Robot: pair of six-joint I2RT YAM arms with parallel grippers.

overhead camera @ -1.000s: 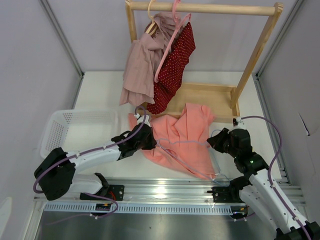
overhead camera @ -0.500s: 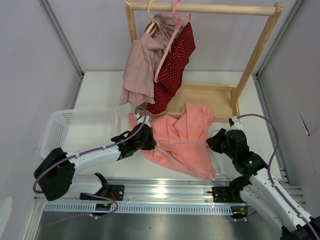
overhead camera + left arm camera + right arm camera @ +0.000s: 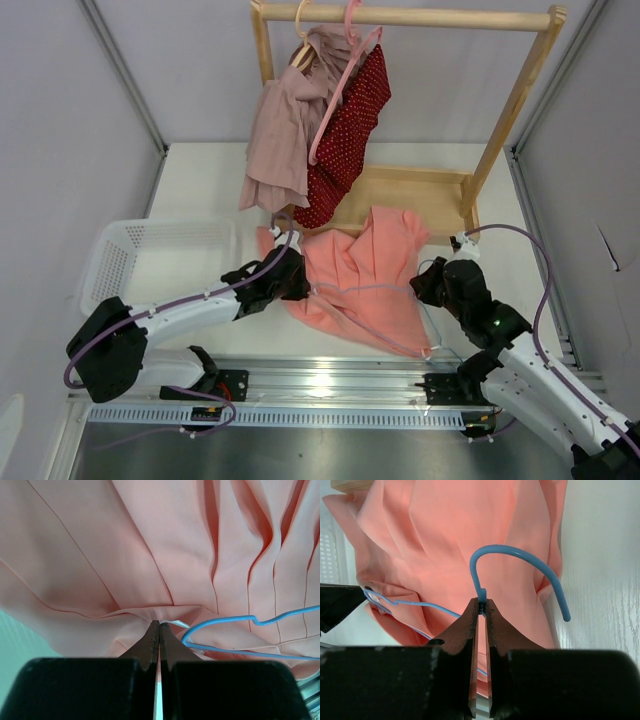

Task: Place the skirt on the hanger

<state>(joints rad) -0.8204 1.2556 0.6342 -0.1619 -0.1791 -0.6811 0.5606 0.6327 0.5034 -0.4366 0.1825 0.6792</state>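
Note:
The salmon-pink pleated skirt (image 3: 365,270) lies spread on the white table between the two arms. My left gripper (image 3: 308,287) is shut on the skirt's edge at its left side; in the left wrist view the jaws (image 3: 159,625) pinch a fold of fabric (image 3: 150,555) beside a small white tag. The thin light-blue hanger (image 3: 428,322) lies across the skirt. My right gripper (image 3: 481,605) is shut on the hanger's neck just below its hook (image 3: 520,552), at the skirt's right side (image 3: 418,285). One blue hanger arm (image 3: 240,621) reaches close to the left jaws.
A wooden clothes rack (image 3: 505,110) stands at the back with a mauve-pink garment (image 3: 285,130), a dark red dotted garment (image 3: 350,135) and a pink hanger (image 3: 345,85). A white basket (image 3: 120,255) sits at the left. A metal rail (image 3: 330,380) runs along the near edge.
The right gripper has shifted a little to the left, carrying the hanger neck with it. The left gripper has stayed put on the skirt.

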